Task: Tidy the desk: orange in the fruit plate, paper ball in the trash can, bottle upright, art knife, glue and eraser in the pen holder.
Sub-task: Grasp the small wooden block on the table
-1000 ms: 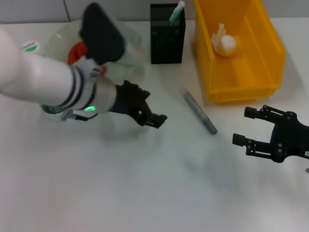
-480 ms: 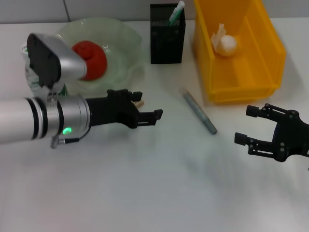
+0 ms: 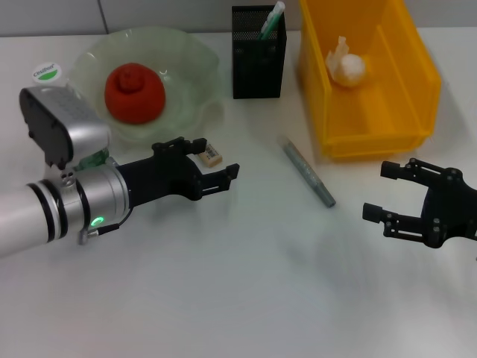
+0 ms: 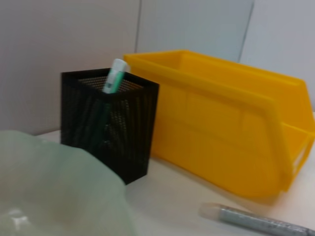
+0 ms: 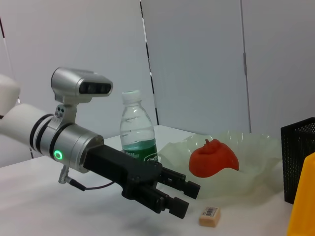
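Observation:
The orange lies in the green glass fruit plate. A small eraser rests on the table just in front of the plate. My left gripper is open and hovers right at the eraser, its fingers on either side of it as seen from the head. The right wrist view shows the eraser lying free beside that gripper. A grey art knife lies between the pen holder and my open right gripper. A glue stick stands in the holder. The bottle stands upright. The paper ball sits in the yellow trash can.
My left arm lies across the near left of the table and hides most of the bottle in the head view. The yellow bin stands close behind my right gripper. The left wrist view shows the pen holder, the bin and the knife.
My left arm has swung away from above the plate toward the near left, uncovering the orange and the eraser. Its gripper now sits by the eraser. The right arm has barely moved.

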You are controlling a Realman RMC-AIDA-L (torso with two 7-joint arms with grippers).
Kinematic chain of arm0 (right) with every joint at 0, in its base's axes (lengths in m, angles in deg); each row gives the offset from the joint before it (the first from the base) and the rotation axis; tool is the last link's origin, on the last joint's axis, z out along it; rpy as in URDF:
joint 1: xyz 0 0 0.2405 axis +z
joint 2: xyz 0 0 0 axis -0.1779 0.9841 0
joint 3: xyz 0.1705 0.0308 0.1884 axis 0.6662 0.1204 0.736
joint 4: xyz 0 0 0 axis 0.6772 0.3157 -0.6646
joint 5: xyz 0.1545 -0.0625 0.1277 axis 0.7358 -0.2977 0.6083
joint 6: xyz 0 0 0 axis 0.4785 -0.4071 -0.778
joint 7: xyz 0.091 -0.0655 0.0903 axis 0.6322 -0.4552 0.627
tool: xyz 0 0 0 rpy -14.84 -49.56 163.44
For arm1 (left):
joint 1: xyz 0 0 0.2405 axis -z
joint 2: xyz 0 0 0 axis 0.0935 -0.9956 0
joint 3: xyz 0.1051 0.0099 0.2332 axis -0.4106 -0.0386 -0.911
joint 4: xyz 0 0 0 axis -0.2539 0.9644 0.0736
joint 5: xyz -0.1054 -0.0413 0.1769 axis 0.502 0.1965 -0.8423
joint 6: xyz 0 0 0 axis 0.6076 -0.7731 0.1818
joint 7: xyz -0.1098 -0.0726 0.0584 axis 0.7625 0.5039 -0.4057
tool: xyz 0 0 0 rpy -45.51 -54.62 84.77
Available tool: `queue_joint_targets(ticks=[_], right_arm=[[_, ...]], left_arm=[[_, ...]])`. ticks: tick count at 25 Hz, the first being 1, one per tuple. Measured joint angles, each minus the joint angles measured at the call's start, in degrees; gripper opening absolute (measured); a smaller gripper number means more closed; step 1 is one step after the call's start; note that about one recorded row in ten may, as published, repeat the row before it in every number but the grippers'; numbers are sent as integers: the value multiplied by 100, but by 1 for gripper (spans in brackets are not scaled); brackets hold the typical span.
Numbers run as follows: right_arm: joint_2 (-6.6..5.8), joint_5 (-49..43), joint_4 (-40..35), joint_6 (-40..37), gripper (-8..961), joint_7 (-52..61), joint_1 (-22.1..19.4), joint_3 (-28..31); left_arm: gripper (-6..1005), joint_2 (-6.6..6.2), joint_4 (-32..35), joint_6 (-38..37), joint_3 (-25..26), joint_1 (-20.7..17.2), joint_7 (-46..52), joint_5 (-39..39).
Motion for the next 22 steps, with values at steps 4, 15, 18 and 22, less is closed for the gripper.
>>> queue_joint_targets(ticks=[4,15,18,22], right_arm=[[-2,0,0,0,802,0,12,0],[2,9,0,0,802,8,17,0],[12,11,0,0,802,8,18,0],[18,14,0,0,802,9,2,0]], left_arm=[[797,0,-391,-7,3,48,-612,634],[797,8,-1067,79,2,400,-1194,1186],[797,9,-1086,121,2,430,-1227,1193],[797,9,-1110,263,-44,482,-1245,1198]])
